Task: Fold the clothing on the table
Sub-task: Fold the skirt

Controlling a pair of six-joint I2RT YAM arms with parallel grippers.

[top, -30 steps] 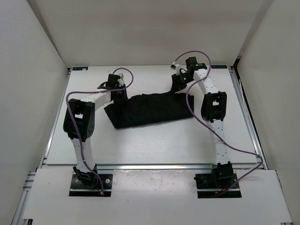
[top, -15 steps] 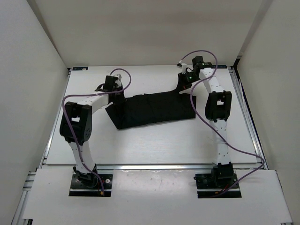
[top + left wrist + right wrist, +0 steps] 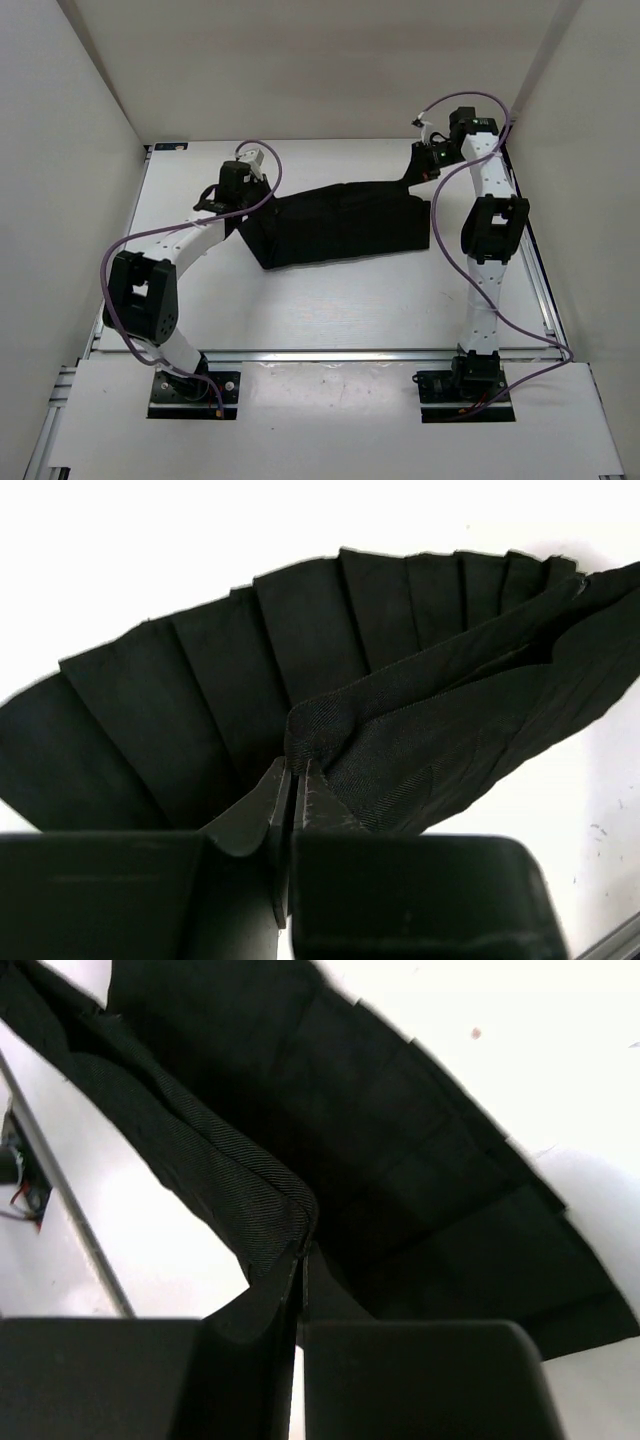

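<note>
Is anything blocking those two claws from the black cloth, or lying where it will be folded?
Nothing visible. The left gripper and right gripper are each shut on an edge of the clothing, and only bare table shows in front of it.

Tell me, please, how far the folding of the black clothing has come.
Done: left gripper and right gripper each shut on a far corner of the clothing. In hand: those corners raised off the table. Left: bringing the edge over and laying it down; no finished fold shows.
</note>
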